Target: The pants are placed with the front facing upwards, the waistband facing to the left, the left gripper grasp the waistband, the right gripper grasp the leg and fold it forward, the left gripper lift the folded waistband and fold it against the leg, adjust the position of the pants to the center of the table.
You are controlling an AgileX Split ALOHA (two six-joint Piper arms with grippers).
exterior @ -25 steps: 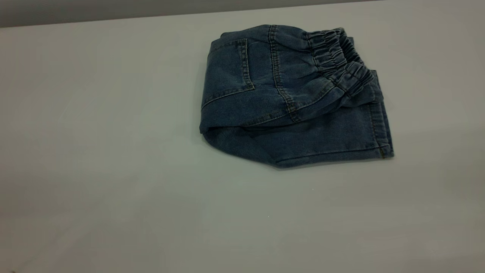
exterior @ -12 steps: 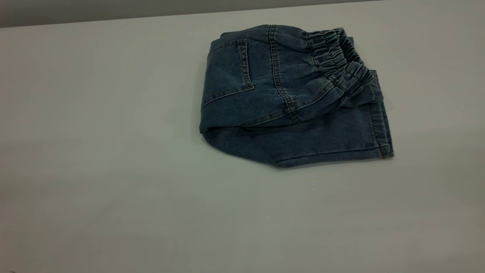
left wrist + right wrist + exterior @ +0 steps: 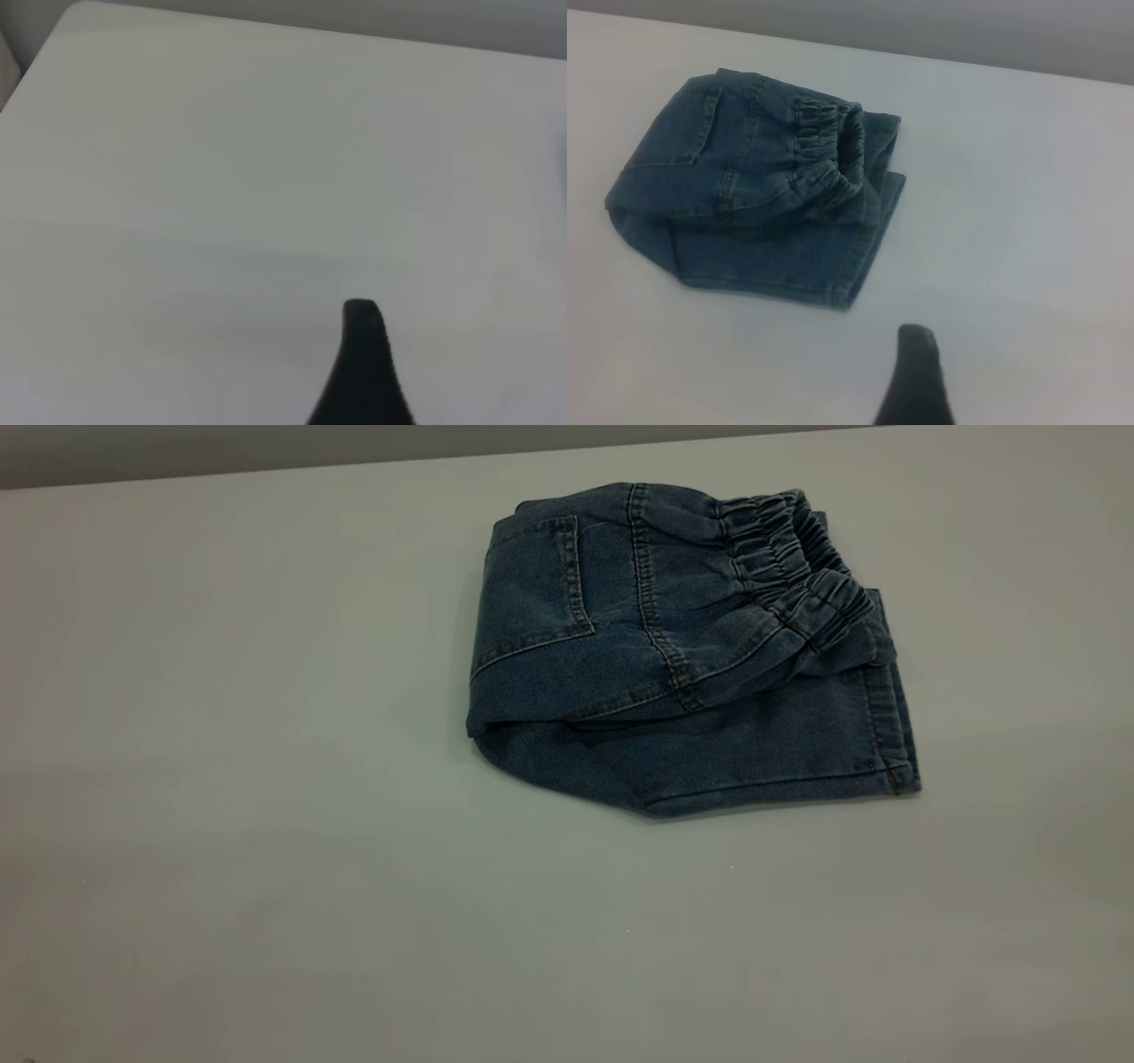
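Exterior view: the pants [image 3: 682, 655] lie folded on the worktop [image 3: 266, 824], right of centre and toward the far side. The upper layer is folded over the lower one, with the ruffled waistband [image 3: 797, 567] on top at the right, just short of the stitched leg hem [image 3: 890, 717] that forms the right edge of the bundle. The fold forms the left edge. The far edge of the worktop runs just behind the pants. A wide stretch of bare surface extends to the left and along the near side; a narrower bare strip lies to the right. Neither arm appears in this view.

Left wrist view: only one black fingertip of the left hand [image 3: 363, 354] shows, hanging over bare worktop [image 3: 221, 177] well apart from the pants. A rounded corner of the worktop is visible far off. Whether this hand is open or closed cannot be told.

Right wrist view: one black fingertip of the right hand [image 3: 917, 372] hangs above the worktop [image 3: 1028, 204], near the hem corner of the pants [image 3: 744, 204] but apart from the cloth. The waistband [image 3: 828, 150] faces this hand. Its opening cannot be told either.
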